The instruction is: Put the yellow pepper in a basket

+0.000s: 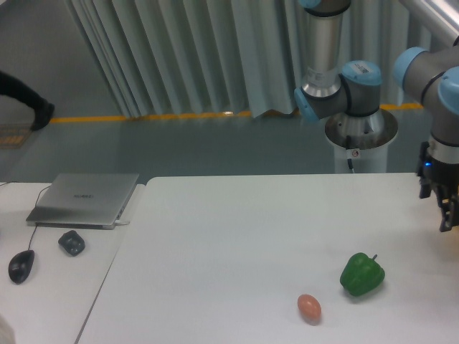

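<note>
From the fixed camera we see our gripper [446, 215] at the right edge of the frame, hanging above the white table [237, 244] with its dark fingers pointing down. It is partly cut off by the frame edge, but we can tell that the jaws stand wide apart and that nothing is held between them. We cannot see the yellow pepper or the basket anywhere in this view.

Below and to the left of the gripper, well apart from it, a green pepper [361, 274] sits on the table. Farther left and lower lies a pinkish egg [309, 307], near the green pepper but not touching it. Far to the left, on a neighbouring table, we see a closed laptop [84, 198] and a mouse [21, 266].
</note>
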Tool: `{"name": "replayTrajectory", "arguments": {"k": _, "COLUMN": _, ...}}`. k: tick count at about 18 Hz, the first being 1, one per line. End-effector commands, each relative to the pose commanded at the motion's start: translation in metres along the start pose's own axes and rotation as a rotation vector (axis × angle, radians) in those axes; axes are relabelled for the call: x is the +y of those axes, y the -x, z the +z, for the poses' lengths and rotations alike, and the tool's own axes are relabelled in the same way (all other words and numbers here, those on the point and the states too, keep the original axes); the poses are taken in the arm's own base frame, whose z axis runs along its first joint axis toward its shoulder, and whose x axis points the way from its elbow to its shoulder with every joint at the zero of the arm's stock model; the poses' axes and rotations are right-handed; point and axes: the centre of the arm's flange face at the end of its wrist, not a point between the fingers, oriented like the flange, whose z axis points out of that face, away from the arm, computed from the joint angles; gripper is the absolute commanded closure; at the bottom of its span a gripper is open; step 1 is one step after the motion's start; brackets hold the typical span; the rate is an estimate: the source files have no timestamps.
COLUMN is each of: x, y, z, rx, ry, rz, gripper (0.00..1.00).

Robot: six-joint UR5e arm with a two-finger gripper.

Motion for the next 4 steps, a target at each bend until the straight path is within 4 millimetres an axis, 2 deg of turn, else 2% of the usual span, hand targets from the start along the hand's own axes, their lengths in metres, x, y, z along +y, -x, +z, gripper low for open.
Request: {"name": "replayTrajectory", "arguments": {"k": 4, "x": -0.0035, "y": 0.0005, "z": 0.0030, "rx": -0.001, "ry": 0.000, "rz": 0.006, "gripper": 0.00}}
